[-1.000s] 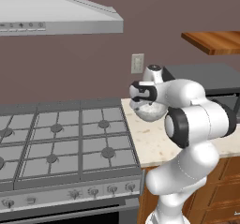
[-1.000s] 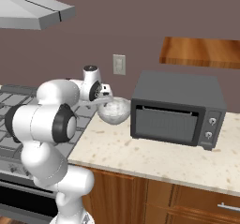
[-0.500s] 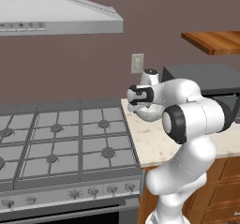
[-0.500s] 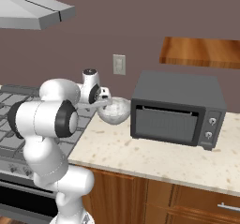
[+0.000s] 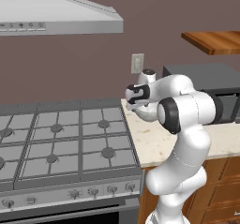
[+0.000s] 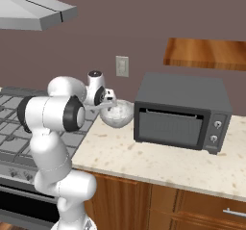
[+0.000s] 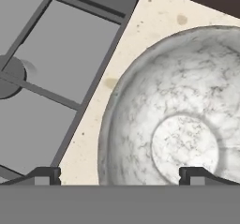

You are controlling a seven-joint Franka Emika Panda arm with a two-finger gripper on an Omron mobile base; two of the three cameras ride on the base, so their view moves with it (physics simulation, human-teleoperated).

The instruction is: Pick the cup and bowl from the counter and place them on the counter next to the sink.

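1. I see the bench (image 6: 158,157), cream stone with brown speckles, running from the stovetop (image 5: 61,138) on its left edge toward the right, with wooden cabinets below.
2. The grey stovetop lies flush against the bench's left edge; in the hand view its grates (image 7: 42,73) sit just beyond the bench's rim.
3. A dark toaster oven (image 6: 180,112) stands at the back of the bench, to the right of the bowl and close beside it.
4. The bowl (image 6: 116,113) sits upright near the bench's back left corner, close to the stovetop edge. In the hand view its marbled grey-white inside (image 7: 183,124) is right under my camera, with the flat round bottom plainly showing.
5. My hand (image 7: 119,174) hangs over the bowl with its jaws spread wide and nothing between them. One fingertip (image 7: 44,175) lines up over bare bench just outside the bowl's rim, the other (image 7: 197,175) over the bowl's inside. I cannot tell whether either tip touches the rim.
6. From the right base view the hand (image 6: 109,102) sits above the left, far part of the bowl's rim.
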